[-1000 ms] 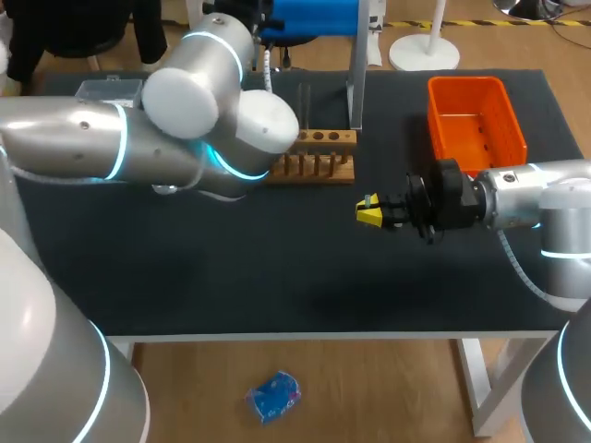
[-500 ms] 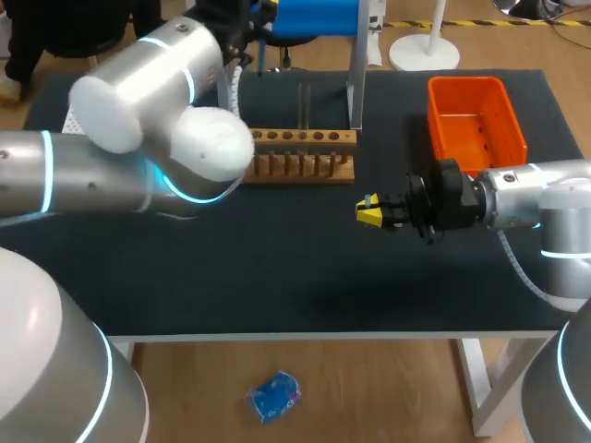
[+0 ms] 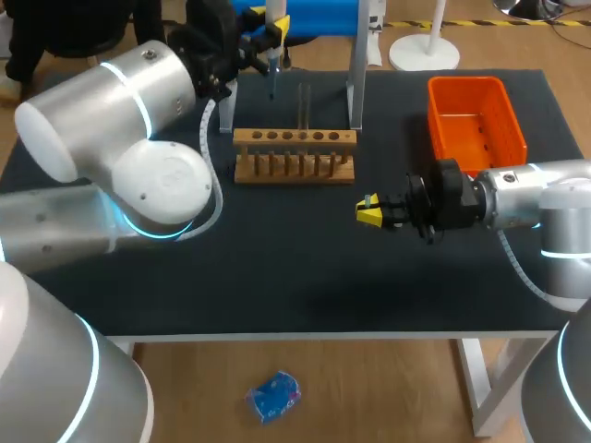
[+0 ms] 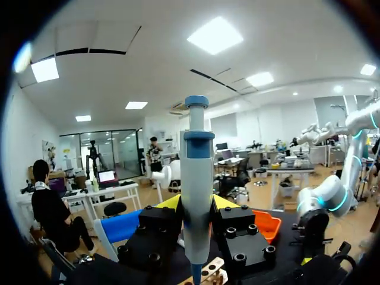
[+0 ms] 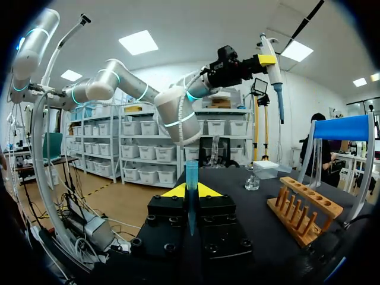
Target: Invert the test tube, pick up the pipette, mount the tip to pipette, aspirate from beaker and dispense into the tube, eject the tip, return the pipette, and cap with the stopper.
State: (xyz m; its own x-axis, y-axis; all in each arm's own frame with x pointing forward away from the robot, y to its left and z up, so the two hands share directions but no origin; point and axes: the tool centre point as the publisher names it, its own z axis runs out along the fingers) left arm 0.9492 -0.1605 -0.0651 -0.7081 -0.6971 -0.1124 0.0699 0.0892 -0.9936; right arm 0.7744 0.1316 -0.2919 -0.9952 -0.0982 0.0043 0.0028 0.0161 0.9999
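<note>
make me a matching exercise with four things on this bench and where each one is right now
1 pipette
2 pipette tip
3 wooden test tube rack
4 orange bin

a far right part of the table
b held in the right end effector
c middle of the table, toward the back
d held upright in the left end effector

Pairs: 1-d, 2-b, 3-c, 4-a

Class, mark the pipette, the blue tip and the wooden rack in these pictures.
pipette point(image 4: 196, 190): left wrist view, its barrel.
blue tip point(image 5: 191, 181): right wrist view, its upper half.
wooden rack point(image 3: 294, 145): head view, its top plank.
</note>
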